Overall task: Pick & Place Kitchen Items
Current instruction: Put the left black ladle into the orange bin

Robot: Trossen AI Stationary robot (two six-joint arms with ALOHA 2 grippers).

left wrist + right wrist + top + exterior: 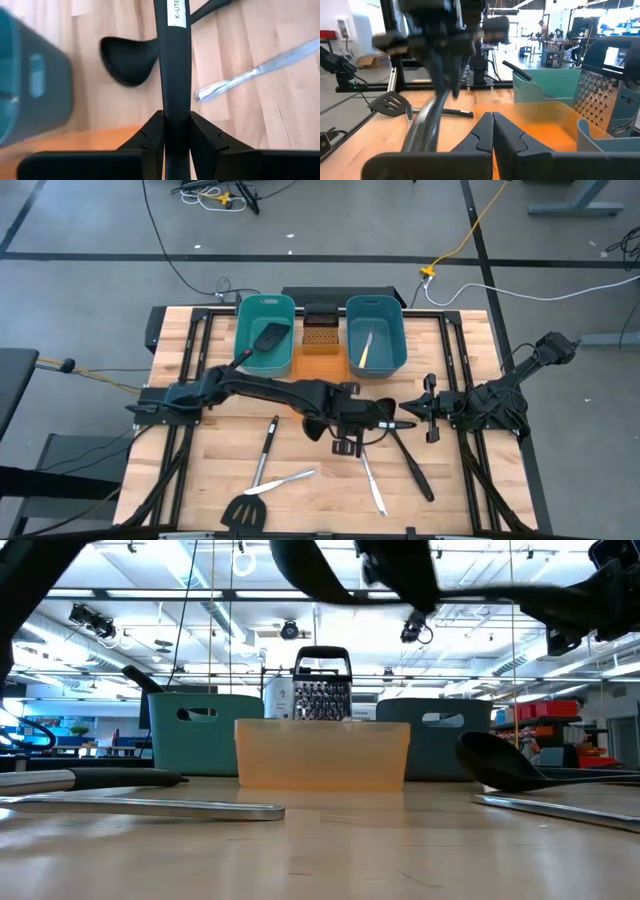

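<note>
A black ladle point(172, 60) was up in the air over the middle of the wooden table point(200, 480), held by its long handle in the left gripper point(176, 131), whose fingers were pinched tight on it. Below it lay a silver knife point(372, 484) and another black ladle point(412, 465), and near the front edge a black spatula point(246, 511). The right gripper point(493, 131) waited at the right side of the table with its fingers pressed together, holding nothing.
</note>
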